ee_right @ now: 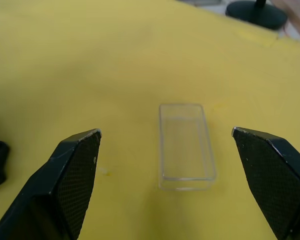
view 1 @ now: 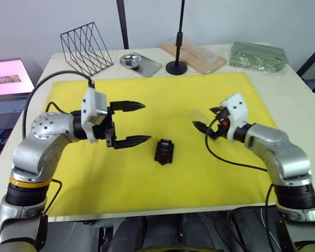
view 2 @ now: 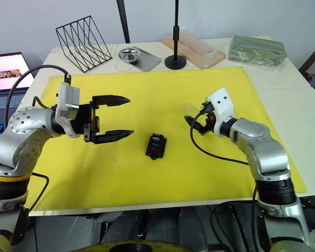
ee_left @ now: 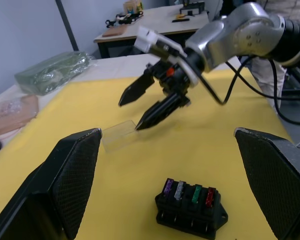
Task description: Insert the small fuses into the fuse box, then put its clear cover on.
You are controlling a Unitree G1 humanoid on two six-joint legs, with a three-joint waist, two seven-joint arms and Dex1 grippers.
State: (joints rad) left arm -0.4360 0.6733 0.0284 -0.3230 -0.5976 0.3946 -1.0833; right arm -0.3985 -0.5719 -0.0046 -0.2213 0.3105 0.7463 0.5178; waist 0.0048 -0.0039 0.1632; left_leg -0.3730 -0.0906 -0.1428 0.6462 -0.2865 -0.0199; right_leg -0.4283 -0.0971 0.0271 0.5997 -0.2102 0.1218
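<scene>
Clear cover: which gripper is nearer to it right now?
Right. The right gripper hangs open just beside the clear cover, which lies on the yellow mat. The left gripper, also open, is across the mat, beyond the fuse box.

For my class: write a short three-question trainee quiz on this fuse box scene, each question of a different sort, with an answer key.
1. True or false: all four small fuses already sit in the fuse box.
2. Multiple choice: where is the clear cover? A) on the fuse box; B) lying on the yellow mat ahead of the right gripper; C) in the metal tray.
3. Fill in: the left gripper hovers beside the fuse box with its fingers ____.

Key
1. True: purple, greyish clear, green and red stand in a row in its slots.
2. B: the cover lies between the right gripper's open fingers, untouched.
3. Open.
</scene>
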